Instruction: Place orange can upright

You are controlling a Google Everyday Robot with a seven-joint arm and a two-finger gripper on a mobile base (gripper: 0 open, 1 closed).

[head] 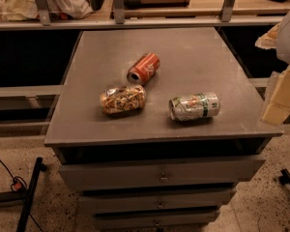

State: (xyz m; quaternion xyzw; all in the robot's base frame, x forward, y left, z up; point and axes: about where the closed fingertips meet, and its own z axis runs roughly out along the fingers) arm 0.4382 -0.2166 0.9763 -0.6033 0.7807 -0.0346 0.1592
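Note:
The orange can (123, 99), mottled gold-orange, brown and cream, lies on its side on the grey cabinet top (193, 52), left of centre and near the front. My gripper (279, 103) is at the right edge of the view, just off the cabinet's right front corner. It is well to the right of the can and apart from it.
A red-orange can (144, 68) lies on its side just behind the orange can. A green-and-white can (194, 106) lies on its side to its right. The cabinet has drawers (159, 175) below. A shelf with railing posts (135, 18) runs behind it.

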